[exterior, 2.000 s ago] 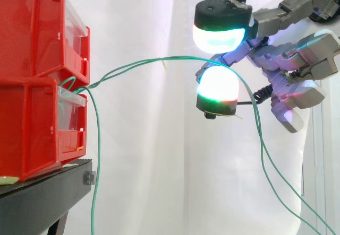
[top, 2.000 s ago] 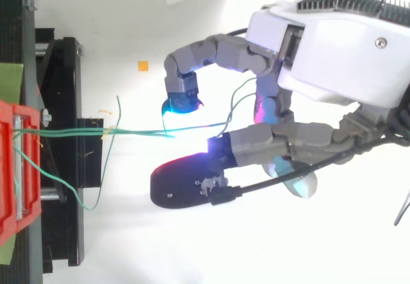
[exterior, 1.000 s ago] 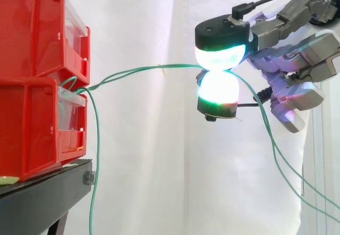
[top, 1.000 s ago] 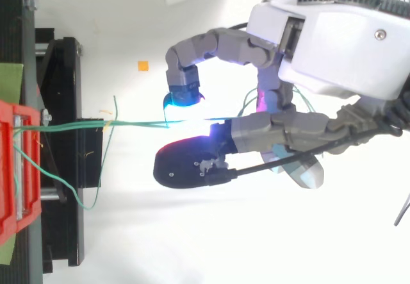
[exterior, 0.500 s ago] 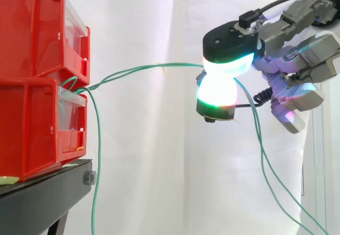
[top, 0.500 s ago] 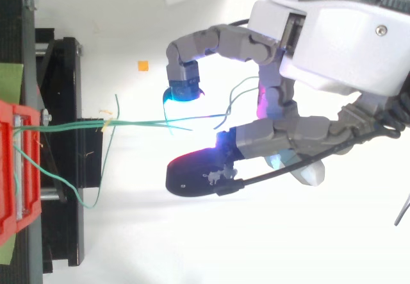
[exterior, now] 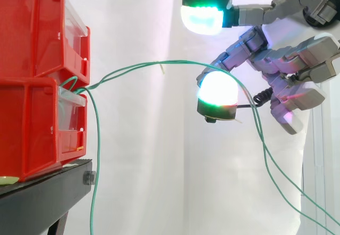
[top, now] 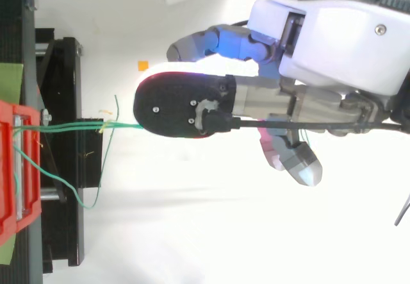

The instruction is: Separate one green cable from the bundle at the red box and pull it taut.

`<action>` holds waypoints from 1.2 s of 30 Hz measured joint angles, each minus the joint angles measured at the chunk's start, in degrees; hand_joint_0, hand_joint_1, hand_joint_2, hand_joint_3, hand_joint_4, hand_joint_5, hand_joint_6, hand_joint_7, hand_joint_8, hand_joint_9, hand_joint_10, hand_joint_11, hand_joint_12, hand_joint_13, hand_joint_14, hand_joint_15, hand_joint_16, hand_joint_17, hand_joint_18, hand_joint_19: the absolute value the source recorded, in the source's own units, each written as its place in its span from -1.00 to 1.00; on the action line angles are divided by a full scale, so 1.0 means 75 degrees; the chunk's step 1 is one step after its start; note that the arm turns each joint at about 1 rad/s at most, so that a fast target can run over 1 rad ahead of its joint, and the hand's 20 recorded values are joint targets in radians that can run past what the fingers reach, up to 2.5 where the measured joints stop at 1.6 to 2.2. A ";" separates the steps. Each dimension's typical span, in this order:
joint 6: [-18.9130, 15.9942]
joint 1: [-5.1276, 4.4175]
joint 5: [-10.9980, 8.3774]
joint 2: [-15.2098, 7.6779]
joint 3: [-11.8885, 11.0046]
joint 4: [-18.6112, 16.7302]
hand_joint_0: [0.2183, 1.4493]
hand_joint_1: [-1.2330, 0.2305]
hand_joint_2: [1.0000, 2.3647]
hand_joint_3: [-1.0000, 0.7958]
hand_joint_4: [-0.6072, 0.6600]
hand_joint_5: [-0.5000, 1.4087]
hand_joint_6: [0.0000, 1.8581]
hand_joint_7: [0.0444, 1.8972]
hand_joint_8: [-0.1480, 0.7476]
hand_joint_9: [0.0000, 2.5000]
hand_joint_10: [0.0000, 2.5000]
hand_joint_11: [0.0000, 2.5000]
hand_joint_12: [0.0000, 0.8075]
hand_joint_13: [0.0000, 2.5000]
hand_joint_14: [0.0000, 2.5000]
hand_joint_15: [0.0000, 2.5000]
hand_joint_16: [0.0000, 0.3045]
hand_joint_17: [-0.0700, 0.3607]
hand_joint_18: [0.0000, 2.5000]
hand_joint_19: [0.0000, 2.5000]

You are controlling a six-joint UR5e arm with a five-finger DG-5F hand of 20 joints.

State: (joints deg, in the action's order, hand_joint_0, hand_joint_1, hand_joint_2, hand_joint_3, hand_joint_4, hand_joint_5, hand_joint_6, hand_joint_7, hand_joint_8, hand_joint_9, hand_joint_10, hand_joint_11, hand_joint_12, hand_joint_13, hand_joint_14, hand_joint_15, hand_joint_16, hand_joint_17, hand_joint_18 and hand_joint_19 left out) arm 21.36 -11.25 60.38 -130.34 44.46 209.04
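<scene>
Two stacked red bins (exterior: 32, 81) stand on a black stand (exterior: 42, 198) at the left. A bundle of thin green cables (exterior: 138, 68) leaves the lower bin's front, arcs right and drapes over the hand's lower glowing fingertip (exterior: 217, 89), then falls to the lower right. My hand (exterior: 297, 70) reaches in from the right and is open. Its upper glowing pad (exterior: 204, 15) hovers well above the cables without touching them. From above, the hand (top: 333, 47) covers the cables (top: 77, 127) past the stand's edge.
One more green cable (exterior: 95, 166) hangs straight down from the lower bin beside the stand. A loose loop of cable (top: 80, 197) lies across the stand (top: 64, 233). A small orange square (top: 143, 65) lies on the white floor. A white curtain hangs behind.
The upper pad, which had closed onto the lower pad with the cables between them, has lifted high and swung left. The cables now only rest on the lower pad.
</scene>
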 measured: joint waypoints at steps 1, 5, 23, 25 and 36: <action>0.0000 0.0000 -0.0002 0.0000 0.0004 -0.0001 -0.40 0.33 -0.99 -0.36 0.05 -0.35 -0.35 0.23 -0.20 0.70 -0.98 -0.47 -0.09 0.29 -0.98 -0.44 -0.69 -0.19 -0.09 -0.51; 0.0000 0.0000 -0.0009 0.0001 0.0021 -0.0004 -0.34 0.17 -0.98 -0.24 0.05 -0.34 -0.38 0.28 -0.18 0.73 -0.98 -0.47 -0.05 0.31 -0.98 -0.45 -0.69 -0.17 -0.05 -0.54; 0.0000 0.0000 -0.0023 0.0001 0.0046 -0.0027 -0.28 -0.05 -0.98 -0.07 0.02 -0.33 -0.41 0.37 -0.12 0.74 -0.98 -0.47 0.00 0.33 -0.98 -0.47 -0.67 -0.15 -0.01 -0.58; 0.0000 0.0000 -0.0023 0.0001 0.0046 -0.0033 -0.28 -0.05 -0.98 -0.07 0.02 -0.33 -0.41 0.37 -0.11 0.74 -0.98 -0.46 -0.02 0.33 -0.98 -0.47 -0.67 -0.15 -0.01 -0.58; 0.0000 0.0000 -0.0002 0.0000 0.0048 -0.0051 -0.52 0.25 -1.00 -0.44 0.03 -0.34 -0.38 0.30 -0.15 0.73 -0.98 -0.45 -0.05 0.32 -0.99 -0.45 -0.69 -0.18 -0.04 -0.55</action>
State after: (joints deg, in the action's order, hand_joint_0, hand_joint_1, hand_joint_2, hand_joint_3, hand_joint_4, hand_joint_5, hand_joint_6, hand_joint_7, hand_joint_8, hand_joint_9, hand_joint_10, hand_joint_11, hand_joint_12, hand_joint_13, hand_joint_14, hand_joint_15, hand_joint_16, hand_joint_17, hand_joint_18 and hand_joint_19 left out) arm 21.36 -11.25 60.37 -130.34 44.82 208.66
